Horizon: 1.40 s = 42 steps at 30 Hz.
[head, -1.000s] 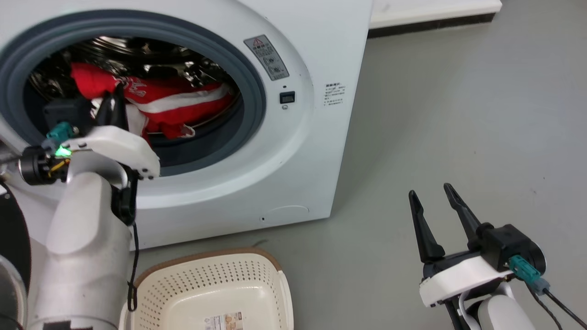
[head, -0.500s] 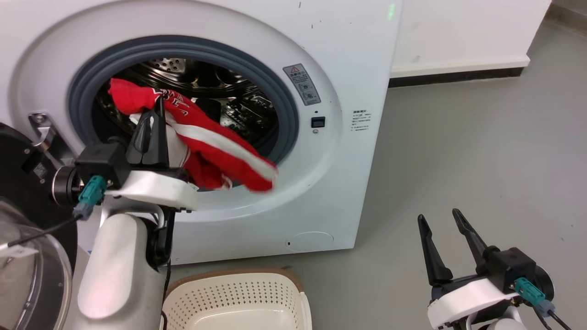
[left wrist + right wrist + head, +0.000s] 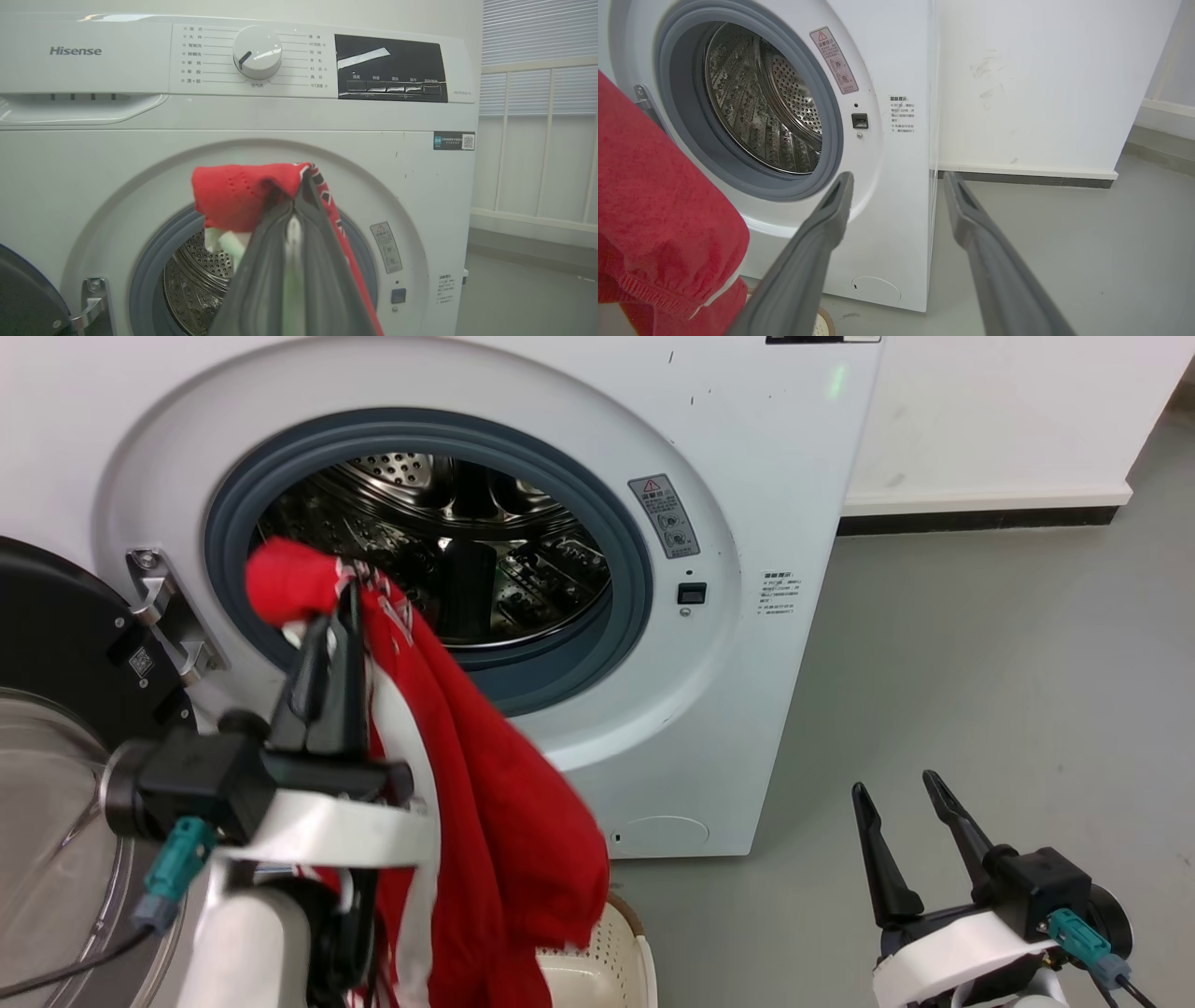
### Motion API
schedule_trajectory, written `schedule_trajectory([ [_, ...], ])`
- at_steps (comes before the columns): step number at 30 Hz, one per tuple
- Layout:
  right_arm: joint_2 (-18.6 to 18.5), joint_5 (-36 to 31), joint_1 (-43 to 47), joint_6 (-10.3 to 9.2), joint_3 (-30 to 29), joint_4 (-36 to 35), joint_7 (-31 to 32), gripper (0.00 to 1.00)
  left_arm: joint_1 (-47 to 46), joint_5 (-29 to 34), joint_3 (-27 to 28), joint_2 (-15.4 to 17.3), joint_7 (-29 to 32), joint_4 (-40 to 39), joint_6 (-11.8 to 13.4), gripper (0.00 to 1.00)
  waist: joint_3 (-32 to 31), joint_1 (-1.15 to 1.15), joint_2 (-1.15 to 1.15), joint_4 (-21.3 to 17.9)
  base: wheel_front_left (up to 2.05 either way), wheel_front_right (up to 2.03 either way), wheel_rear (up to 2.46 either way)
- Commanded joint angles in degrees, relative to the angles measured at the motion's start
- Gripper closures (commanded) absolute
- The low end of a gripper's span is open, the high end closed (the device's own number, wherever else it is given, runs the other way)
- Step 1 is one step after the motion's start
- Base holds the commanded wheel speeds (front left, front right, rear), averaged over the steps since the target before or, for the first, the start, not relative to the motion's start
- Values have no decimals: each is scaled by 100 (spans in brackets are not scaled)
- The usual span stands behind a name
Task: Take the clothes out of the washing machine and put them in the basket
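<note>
The clothes (image 3: 485, 821) hang right in front of you: red jersey with white trim, bunched at the top and clenched in your left hand (image 3: 334, 621), both fingers pressed together on the fabric. The cloth drapes down past the wrist and runs off the bottom edge, so you can't see its lower end. In the left wrist view a pale scrap pokes out under the red fold; trim or a separate white piece, you can't tell.

Just below the hanging cloth, one corner of the basket (image 3: 624, 947) peeks out, brown rim and rows of holes, with the rest covered by red. Low on the right, your right hand (image 3: 893, 782) sits above the floor (image 3: 1008, 663), fingers spread apart, grasping nothing.

Behind them stands the washing machine (image 3: 747, 476), its door (image 3: 56, 644) swung open to the left and cut off by the frame. Inside the grey ring (image 3: 627, 579), bare perforated steel shows in the drum (image 3: 467, 551); the jersey hides its lower left.
</note>
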Motion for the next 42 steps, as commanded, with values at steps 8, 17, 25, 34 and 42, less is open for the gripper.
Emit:
schedule_trajectory([
  [8,5,19,-33,-2,44,-103,21,0,1149,-296,-98,-164,221,328,236,100,284,1,0,50,0,0,0],
  [17,5,9,-326,-3,59,-133,-1,0,1187,-557,-354,-292,-220,1576,199,100,860,1,0,61,0,0,0],
  [25,5,15,-715,-3,166,-170,-58,0,633,-700,-479,-333,-563,3174,213,100,1665,1,0,-68,0,0,0],
  [34,5,-39,-1197,-3,231,-155,-117,0,-472,-774,-427,-354,-836,5035,141,100,2593,1,0,-198,0,0,0],
  [42,5,-47,-1552,-3,303,-167,-145,0,-1516,-720,-409,-367,-872,6044,202,100,3378,1,0,-262,0,0,0],
])
